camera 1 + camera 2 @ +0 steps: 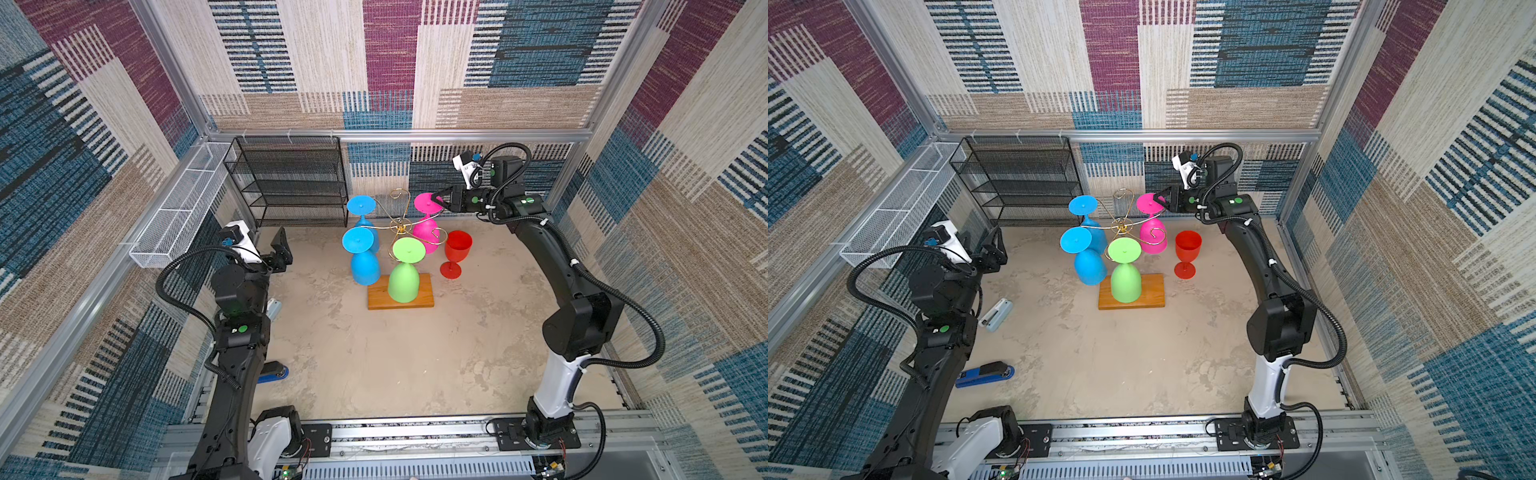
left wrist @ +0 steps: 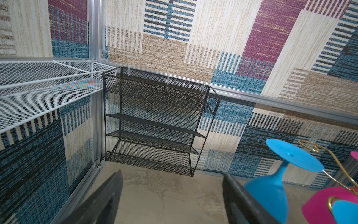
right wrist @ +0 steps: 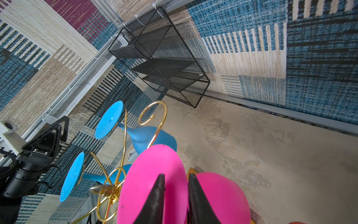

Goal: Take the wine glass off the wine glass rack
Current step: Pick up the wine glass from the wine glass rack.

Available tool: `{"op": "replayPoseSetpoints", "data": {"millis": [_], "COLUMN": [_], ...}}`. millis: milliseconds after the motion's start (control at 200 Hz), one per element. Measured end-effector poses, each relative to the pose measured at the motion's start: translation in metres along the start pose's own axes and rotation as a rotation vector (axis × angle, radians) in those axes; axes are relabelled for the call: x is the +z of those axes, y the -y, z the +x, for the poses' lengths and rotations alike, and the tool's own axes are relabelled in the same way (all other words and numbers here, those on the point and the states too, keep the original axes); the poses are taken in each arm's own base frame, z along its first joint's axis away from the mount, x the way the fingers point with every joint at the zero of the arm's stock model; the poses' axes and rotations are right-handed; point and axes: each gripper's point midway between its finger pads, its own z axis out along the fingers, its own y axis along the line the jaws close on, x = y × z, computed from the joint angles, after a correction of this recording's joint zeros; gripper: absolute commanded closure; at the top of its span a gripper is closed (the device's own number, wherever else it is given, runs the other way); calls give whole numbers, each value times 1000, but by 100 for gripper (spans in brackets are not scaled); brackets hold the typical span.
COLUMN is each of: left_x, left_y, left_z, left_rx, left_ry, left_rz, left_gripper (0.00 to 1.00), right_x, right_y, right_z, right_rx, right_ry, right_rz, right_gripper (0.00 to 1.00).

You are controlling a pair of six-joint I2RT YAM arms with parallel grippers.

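The wine glass rack (image 1: 400,226), gold wire on a wooden base (image 1: 420,298), stands mid-table in both top views. A pink wine glass (image 1: 427,239) hangs upside down from its far right arm. My right gripper (image 1: 437,199) reaches in from the right at that glass's foot (image 1: 1148,203). In the right wrist view the right gripper (image 3: 176,175) has one finger over the pink foot (image 3: 155,164) and one behind its rim. The gap is narrow; contact is unclear. My left gripper (image 1: 281,247) hovers open and empty at the left, and the left wrist view shows the left gripper (image 2: 172,172) over bare table.
Two blue glasses (image 1: 360,257) and a green glass (image 1: 406,272) also hang on the rack. A red glass (image 1: 457,249) stands upright just right of it. A black mesh shelf (image 1: 291,183) and white wire basket (image 1: 178,216) line the back left. Two staplers (image 1: 984,374) lie near the left arm.
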Motion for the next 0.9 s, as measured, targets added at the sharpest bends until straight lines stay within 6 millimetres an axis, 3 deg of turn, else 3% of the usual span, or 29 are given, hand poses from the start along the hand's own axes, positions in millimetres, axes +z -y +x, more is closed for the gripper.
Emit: {"op": "replayPoseSetpoints", "data": {"millis": [346,581,901], "left_x": [-1,-2,-3], "left_y": [0,0,1], "left_z": [-1,-1,-5], "left_rx": [1,1,3], "left_ry": [4,5,21], "left_rz": [0,0,4], "left_gripper": [17,17,17], "right_x": [-5,-9,-9], "right_y": [1,-11,-15], "right_z": [-4,-12,-12], "right_rx": [-7,-26,-21], "right_ry": [18,42,41], "right_rz": [29,-3,-24], "right_gripper": [85,96,100]}}
